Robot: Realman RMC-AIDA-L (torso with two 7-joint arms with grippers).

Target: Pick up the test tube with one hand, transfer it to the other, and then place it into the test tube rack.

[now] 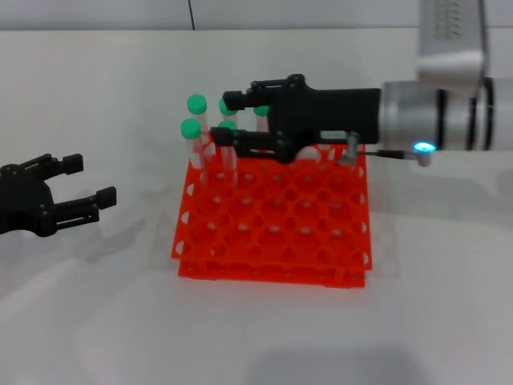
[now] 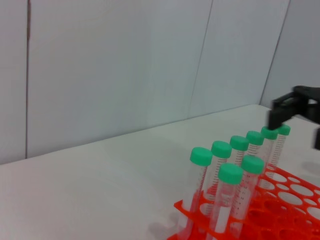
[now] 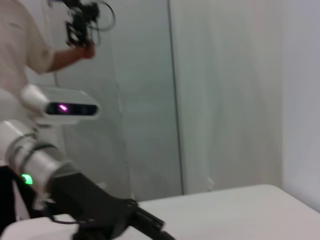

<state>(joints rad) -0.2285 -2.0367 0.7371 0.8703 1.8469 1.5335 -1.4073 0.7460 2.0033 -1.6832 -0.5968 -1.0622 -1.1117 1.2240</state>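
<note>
The orange test tube rack (image 1: pixel 272 233) stands mid-table, with several green-capped tubes upright in its back-left holes. My right gripper (image 1: pixel 227 119), on the silver arm with the glowing ring, reaches in from the right over the rack. Its fingers are part open and empty, above the tubes' caps. The left wrist view shows the rack (image 2: pixel 295 200), the row of tubes, and the right gripper (image 2: pixel 299 122) above the far tube (image 2: pixel 283 130). My left gripper (image 1: pixel 92 180) hovers open and empty left of the rack.
Capped tubes (image 1: pixel 196 103) (image 1: pixel 190 128) stand close to the left of the right gripper's fingers. The white table (image 1: pixel 96 305) runs around the rack, with a pale wall behind. In the right wrist view a person (image 3: pixel 25 50) stands behind the left arm (image 3: pixel 75 195).
</note>
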